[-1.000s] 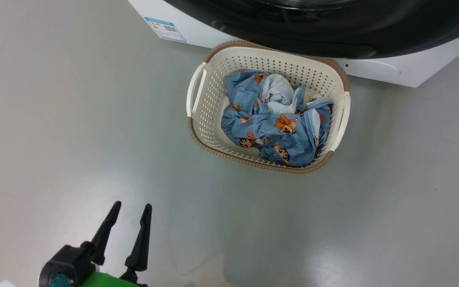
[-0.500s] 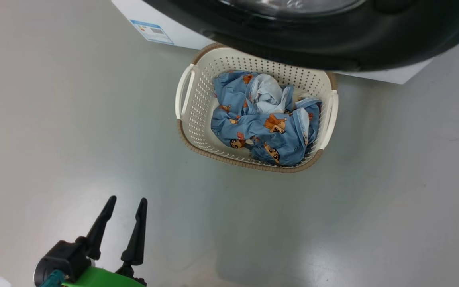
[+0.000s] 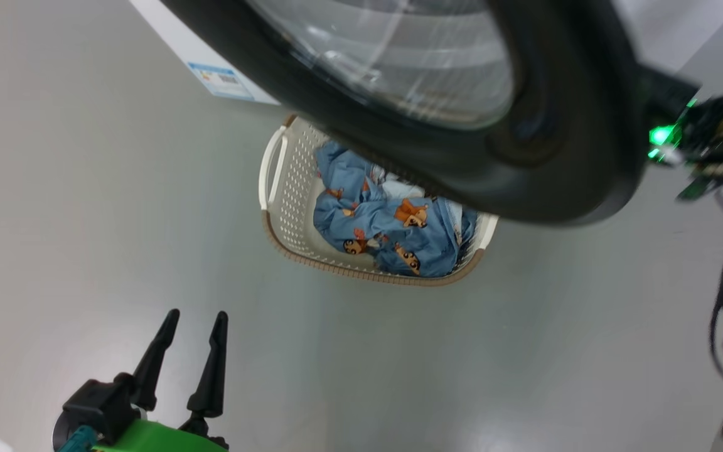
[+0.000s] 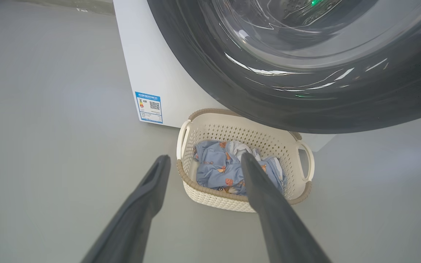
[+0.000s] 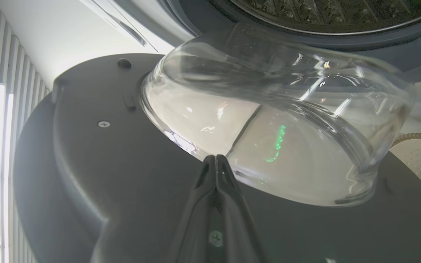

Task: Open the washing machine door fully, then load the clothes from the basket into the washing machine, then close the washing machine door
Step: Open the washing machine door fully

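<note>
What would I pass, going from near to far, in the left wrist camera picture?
Open left gripper with two long dark fingers → small cream perforated plastic basket with a brown rim, holding light blue cartoon-print clothes → big white washing machine with its blue label. The round glossy black door overhangs the basket, so it is left out.
</note>
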Robot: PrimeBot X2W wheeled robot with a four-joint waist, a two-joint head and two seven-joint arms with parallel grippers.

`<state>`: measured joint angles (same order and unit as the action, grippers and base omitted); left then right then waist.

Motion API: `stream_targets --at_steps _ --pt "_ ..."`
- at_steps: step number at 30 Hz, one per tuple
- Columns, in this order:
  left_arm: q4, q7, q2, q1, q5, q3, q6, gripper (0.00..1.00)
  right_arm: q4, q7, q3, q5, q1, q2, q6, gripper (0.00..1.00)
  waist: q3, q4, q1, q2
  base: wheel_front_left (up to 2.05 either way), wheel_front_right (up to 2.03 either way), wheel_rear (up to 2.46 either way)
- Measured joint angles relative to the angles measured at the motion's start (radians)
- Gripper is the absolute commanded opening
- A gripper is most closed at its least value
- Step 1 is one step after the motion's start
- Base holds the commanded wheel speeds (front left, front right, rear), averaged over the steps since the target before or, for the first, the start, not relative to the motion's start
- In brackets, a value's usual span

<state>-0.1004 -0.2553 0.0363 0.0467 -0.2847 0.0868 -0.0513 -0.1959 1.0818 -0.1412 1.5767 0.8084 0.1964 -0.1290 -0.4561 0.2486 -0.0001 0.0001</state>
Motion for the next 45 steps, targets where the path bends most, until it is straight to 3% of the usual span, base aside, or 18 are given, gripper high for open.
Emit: stream_targets --at_steps 13,28,45 --pt "-0.014 0.0 0.001 -0.009 -0.04 0.0 0.003 1.0 0.169 -0.063 0.144 -0.081 -0.256 -0.098 0.0 0.0 0.121 -0.037 0.0 0.0 0.0 0.0 0.0" --pt "-0.026 0.0 0.002 -0.074 -0.091 0.01 0.003 1.0 0.106 -0.297 0.352 -0.085 -0.442 -0.126 0.0 0.0 0.279 -0.04 0.0 0.0 0.0 0.0 0.0" --pt "-0.03 0.0 0.004 -0.132 -0.099 0.011 0.003 1.0 0.039 -0.573 0.639 -0.06 -0.485 -0.126 0.0 0.0 0.414 -0.008 0.0 0.0 0.0 0.0 0.0"
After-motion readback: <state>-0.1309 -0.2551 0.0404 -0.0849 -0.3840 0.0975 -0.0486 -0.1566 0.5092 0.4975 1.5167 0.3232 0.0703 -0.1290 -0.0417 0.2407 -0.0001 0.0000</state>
